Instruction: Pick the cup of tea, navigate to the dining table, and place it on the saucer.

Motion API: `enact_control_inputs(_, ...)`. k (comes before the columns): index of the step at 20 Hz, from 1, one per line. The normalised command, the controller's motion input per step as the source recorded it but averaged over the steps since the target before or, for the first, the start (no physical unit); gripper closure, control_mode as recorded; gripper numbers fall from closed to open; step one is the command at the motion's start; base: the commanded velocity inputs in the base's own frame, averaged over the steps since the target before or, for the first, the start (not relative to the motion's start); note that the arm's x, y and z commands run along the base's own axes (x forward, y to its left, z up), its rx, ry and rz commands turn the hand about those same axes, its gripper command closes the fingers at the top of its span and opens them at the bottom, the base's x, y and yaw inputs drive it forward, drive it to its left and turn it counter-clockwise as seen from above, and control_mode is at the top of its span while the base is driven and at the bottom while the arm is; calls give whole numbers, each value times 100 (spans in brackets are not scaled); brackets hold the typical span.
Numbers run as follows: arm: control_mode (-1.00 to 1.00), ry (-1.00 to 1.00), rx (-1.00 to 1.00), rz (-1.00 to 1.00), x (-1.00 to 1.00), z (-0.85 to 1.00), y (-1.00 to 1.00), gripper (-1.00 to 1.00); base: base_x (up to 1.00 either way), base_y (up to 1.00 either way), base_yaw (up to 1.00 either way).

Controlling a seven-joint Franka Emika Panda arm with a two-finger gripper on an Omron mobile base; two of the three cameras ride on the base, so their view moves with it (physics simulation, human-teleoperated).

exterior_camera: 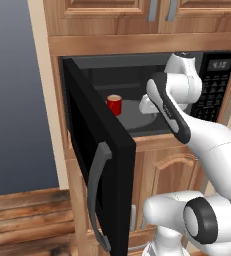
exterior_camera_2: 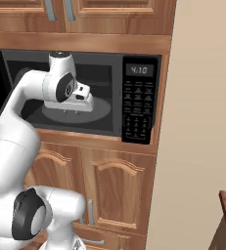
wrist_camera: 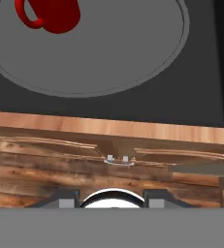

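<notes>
**None of the task's steps done: cup not yet grasped in the microwave**

One red cup of tea [exterior_camera: 114,104] stands upright on the grey turntable [exterior_camera: 137,112] inside the open microwave [exterior_camera: 222,90], a little left of the turntable's centre; the fingers [exterior_camera: 148,106] sit at the oven mouth, well apart from the cup to its right; nothing is held, but whether they are spread wide or narrow I cannot tell. Judging from this, picking, driving to the dining table and setting down on the saucer all remain.

From the left base view, the microwave door [exterior_camera: 99,165] swings out to the left and the cup's pale rim is plain; the right base view gives the keypad and clock [exterior_camera_2: 139,71], with the arm across the cavity; the hand view looks down on the cup [wrist_camera: 50,14] and its handle well inside the turntable's [wrist_camera: 108,53] edge.
</notes>
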Motion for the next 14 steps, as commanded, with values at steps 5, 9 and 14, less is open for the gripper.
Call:
enact_control_inputs(5,-100,-9,0,0,-8,0,0,-100,0,0,0)
enact_control_inputs(9,-100,-29,0,-1,-12,0,31,-100,0,0,0)
enact_control_inputs(14,-100,-31,5,0,-1,0,38,-100,0,0,0)
